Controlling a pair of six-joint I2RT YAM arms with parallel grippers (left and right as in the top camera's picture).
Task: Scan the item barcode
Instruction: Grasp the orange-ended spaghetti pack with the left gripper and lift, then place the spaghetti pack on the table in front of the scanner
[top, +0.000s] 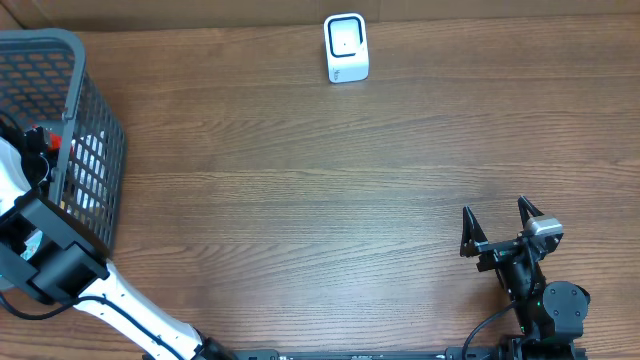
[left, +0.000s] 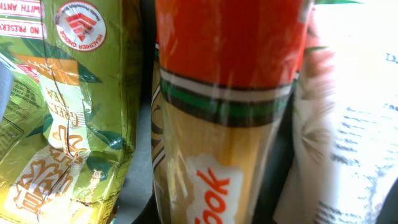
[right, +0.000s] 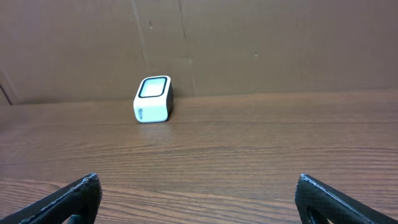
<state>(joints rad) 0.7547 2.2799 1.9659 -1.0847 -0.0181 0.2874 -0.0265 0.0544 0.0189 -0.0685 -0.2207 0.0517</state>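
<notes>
- at the overhead's 9 o'clock edge, the basket (top: 95, 120) holds the goods. the left arm (top: 60, 265) reaches into it, and the left gripper is hidden among them. its jaws are pressed together, but on what i cannot tell.
- same view: the scanner (top: 346, 47) stands at 12 o'clock, well apart from the basket, with bare table (top: 300, 200) between them. the right gripper (top: 500, 232) sits at 4 o'clock, fingers spread, holding nothing.
- left wrist view: a tall red-topped packet (left: 224, 124) in clear film fills the centre. a green tea pouch (left: 68, 106) lies just beside it at 9 o'clock and a white packet (left: 354, 137) at 3 o'clock. dark finger edges show at the bottom, but no barcode. the packet looks light, its film slick and crinkly, its contents perhaps brittle. a firm but gentle hold across its narrow width near the middle seems best. with neighbours crowding it, a straight lift over the basket's rim looks safest.
- right wrist view: the scanner is at 11 o'clock, close to the cardboard wall (right: 249, 43) behind it. wide open table lies in front for presenting a label.
</notes>
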